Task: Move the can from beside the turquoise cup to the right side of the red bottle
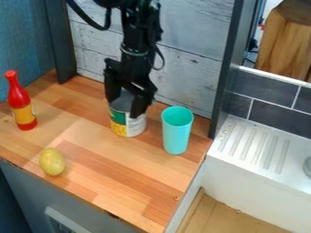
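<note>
Can (127,126) stands upright on the wooden counter (103,159), not lifted, directly under the gripper (126,105). If the gripper holds it or only surrounds it, I cannot tell. Inside the can, contents are hidden; beside it, the cup (176,136) shows bare inner wall near its rim.

The gripper (126,103) straddles the can (128,123), just beside the turquoise cup (176,132).

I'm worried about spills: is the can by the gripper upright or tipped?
Upright: the can stands base-down on the wooden counter, with the gripper at its top.
</note>
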Tool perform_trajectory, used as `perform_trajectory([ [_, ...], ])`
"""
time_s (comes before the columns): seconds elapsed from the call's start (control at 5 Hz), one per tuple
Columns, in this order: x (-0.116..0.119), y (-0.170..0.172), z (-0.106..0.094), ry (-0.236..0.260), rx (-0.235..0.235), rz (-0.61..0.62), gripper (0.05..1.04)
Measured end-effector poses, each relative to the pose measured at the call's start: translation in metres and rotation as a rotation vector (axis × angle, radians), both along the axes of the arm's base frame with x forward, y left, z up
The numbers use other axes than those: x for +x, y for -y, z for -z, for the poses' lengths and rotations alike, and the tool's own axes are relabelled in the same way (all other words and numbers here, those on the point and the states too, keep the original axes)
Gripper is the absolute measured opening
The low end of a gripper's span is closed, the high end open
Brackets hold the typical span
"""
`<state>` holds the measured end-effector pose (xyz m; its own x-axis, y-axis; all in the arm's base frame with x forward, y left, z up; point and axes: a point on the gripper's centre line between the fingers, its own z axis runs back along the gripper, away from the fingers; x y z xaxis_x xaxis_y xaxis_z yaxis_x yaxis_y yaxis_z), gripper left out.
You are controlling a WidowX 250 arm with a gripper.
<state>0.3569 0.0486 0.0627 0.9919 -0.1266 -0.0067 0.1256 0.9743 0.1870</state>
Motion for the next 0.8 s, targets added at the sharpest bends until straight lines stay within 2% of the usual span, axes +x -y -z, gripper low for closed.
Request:
perform_trajectory([
  [0.2,0.002,-0.009,0.012,-0.028,0.011,-0.025,1.001],
  [0.4,0.004,-0.034,0.012,-0.043,0.025,-0.072,1.001],
  [0.6,-0.006,-0.068,0.010,-0.074,0.064,-0.146,1.001],
  [0.8,-0.020,-0.102,0.007,-0.086,0.082,-0.250,1.001],
])
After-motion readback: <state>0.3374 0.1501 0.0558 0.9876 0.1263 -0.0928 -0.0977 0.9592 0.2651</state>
